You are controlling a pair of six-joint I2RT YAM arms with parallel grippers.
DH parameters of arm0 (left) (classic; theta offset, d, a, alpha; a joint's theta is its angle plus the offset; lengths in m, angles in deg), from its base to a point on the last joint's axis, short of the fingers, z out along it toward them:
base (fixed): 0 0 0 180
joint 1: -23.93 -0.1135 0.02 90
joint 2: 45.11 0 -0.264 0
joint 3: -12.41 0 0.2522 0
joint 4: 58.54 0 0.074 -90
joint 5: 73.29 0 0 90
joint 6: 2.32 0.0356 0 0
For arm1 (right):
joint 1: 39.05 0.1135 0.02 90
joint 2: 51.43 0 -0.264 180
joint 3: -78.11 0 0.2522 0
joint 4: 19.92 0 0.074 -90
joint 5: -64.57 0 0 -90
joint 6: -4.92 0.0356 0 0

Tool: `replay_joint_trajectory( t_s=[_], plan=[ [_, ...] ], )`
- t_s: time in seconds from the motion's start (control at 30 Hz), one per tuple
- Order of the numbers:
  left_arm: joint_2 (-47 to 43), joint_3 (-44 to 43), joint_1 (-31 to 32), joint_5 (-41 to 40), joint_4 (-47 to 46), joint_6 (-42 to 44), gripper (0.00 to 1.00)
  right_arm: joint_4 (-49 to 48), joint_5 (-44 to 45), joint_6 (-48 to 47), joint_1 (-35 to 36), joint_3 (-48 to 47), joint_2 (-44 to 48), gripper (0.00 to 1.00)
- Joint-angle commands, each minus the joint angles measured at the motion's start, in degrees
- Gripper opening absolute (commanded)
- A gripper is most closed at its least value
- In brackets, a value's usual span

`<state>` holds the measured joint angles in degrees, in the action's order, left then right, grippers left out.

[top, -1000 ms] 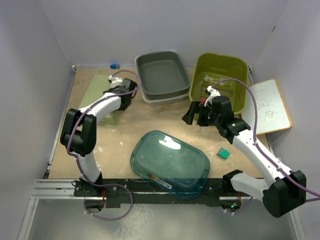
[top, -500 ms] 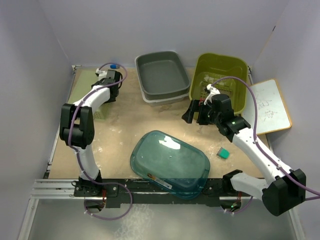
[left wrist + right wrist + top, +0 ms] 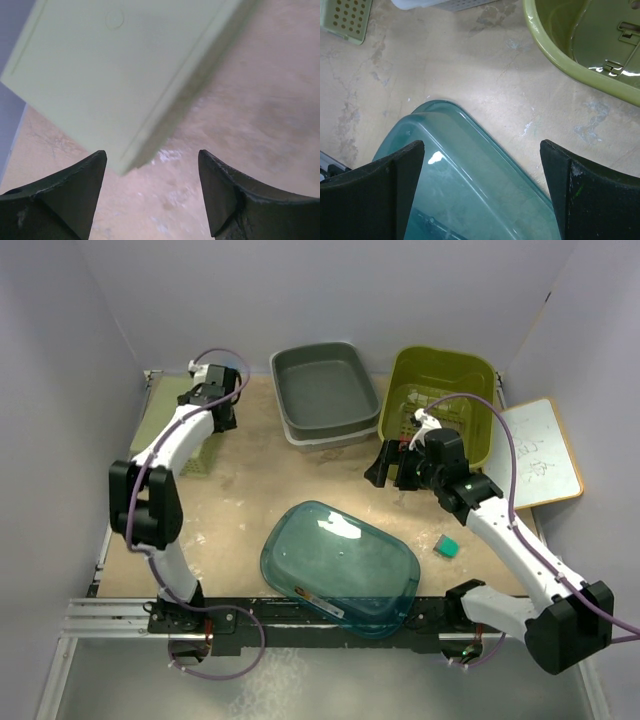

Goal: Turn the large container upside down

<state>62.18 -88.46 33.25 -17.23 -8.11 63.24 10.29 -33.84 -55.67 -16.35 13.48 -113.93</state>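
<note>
Left arm has swung out toward the far left corner since half a second ago; my left gripper (image 3: 224, 412) now hangs over the pale green tray (image 3: 163, 425). The right arm has not budged.

The left wrist view shows the left gripper (image 3: 151, 156) with fingers spread and nothing between them, above one corner of the tray (image 3: 115, 65). The right gripper (image 3: 386, 474) is also released, its jaws wide apart over bare table (image 3: 250, 490), with the large teal container (image 3: 340, 565) below and near it.

That container sits at the near edge, about centre, its near side reaching the arms' base rail. It looks mouth-down, though through the tinted plastic I cannot be certain. Open table lies to its left and beyond it, and a narrower strip to its right.

The right wrist view cuts the container (image 3: 470, 190) off at the frame's bottom. The left arm covers part of the tray.

Count: one teal container; one olive bin (image 3: 440, 400) at the far right corner; a grey tub (image 3: 325, 390) at the far edge, seemingly nested in a paler one; one small teal block (image 3: 447, 546); one whiteboard (image 3: 535, 455) at the right edge.
</note>
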Motion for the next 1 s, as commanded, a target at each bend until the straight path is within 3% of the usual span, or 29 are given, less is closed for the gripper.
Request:
replay_joint_trajectory(
  t_s=[0.0, 0.13, 0.27, 0.47, 0.63, 0.8, 0.9, 0.97],
  plan=[
    [-14.0, -1.5, 7.1, -1.2, 3.0, -1.1, 0.73, -1.6, 0.6, 0.1, -0.2, -1.4, 1.3, 1.00],
    [-20.5, 2.8, 14.8, 3.5, 6.8, -2.7, 0.74, -1.6, -0.3, 0.0, -0.2, -1.4, 0.3, 1.00],
    [-28.0, 12.7, 23.8, 12.5, 5.5, -6.0, 0.74, -0.8, -0.1, -0.8, -0.2, 0.3, 0.4, 1.00],
    [-34.2, 19.4, 33.6, 17.4, 6.4, -14.3, 0.73, 11.9, 3.8, -3.9, -0.2, 1.4, 2.6, 1.00],
    [-37.1, 23.5, 35.8, 26.3, 6.4, -17.5, 0.72, 22.2, 2.8, 3.3, -0.2, 7.7, 8.0, 1.00],
    [-38.4, 25.4, 36.4, 26.6, 8.9, -20.2, 0.71, 25.7, 2.1, 7.8, -0.2, 13.2, 13.6, 1.00],
    [-39.4, 25.9, 36.4, 23.4, 9.0, -21.5, 0.72, 25.6, -3.4, 6.3, -0.2, 14.0, 14.1, 1.00],
    [-39.4, 25.1, 36.4, 19.8, 9.7, -22.7, 0.73, 23.2, -13.5, 4.2, -0.2, 14.6, 13.6, 1.00]
  ],
)
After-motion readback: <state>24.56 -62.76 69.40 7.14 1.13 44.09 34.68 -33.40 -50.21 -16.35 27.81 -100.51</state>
